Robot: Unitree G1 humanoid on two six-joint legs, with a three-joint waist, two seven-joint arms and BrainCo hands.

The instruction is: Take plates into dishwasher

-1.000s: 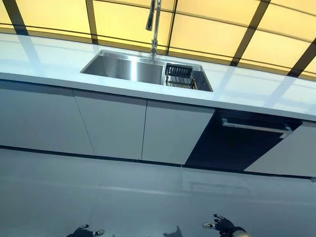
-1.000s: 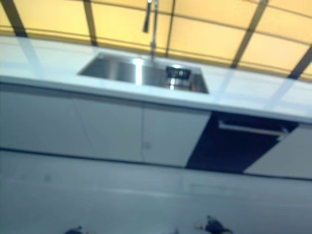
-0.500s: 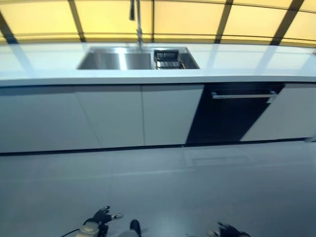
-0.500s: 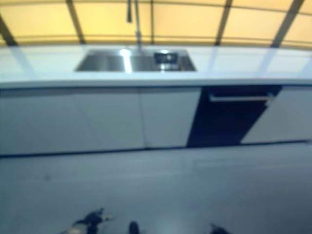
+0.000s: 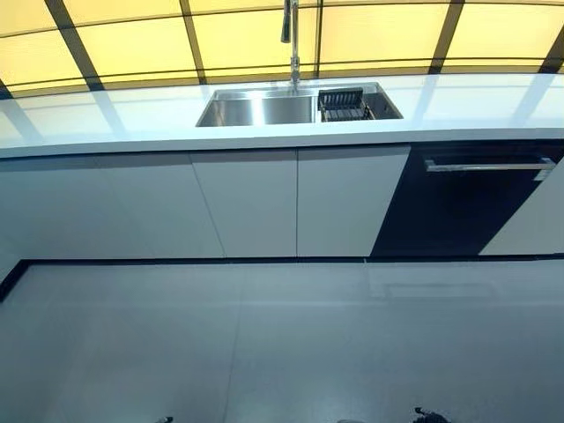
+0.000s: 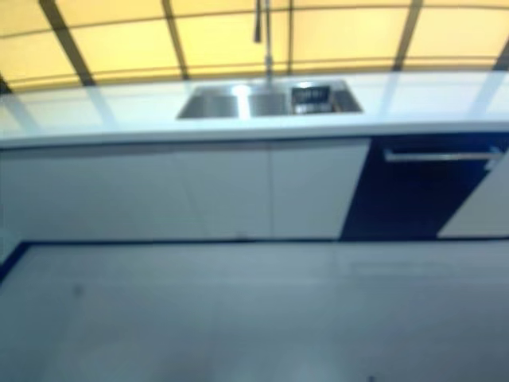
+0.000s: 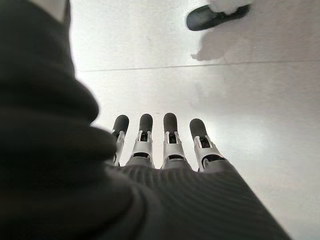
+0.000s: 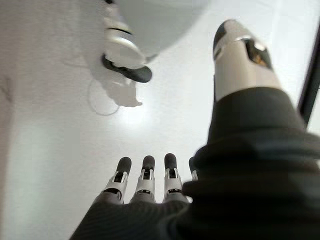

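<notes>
No plates show in any view. The dishwasher (image 5: 463,207) is a dark front panel with a silver bar handle (image 5: 487,165), shut, under the white counter (image 5: 132,123) at the right. A black dish rack (image 5: 343,102) sits in the right end of the steel sink (image 5: 256,107). My left hand (image 7: 170,145) hangs over the grey floor with straight fingers, holding nothing. My right hand (image 8: 145,182) also hangs over the floor, fingers straight and thumb apart, empty. Only its tip (image 5: 429,415) shows at the bottom edge of the left eye view.
A tall faucet (image 5: 292,35) stands behind the sink. White cabinet doors (image 5: 256,203) run under the counter left of the dishwasher. A wide stretch of grey floor (image 5: 282,335) lies between me and the cabinets. Yellow panels with dark bars back the counter.
The whole picture has shifted, so the camera has moved: sink and dishwasher now sit further right. Both hands are now almost beyond the bottom edge of the eye views.
</notes>
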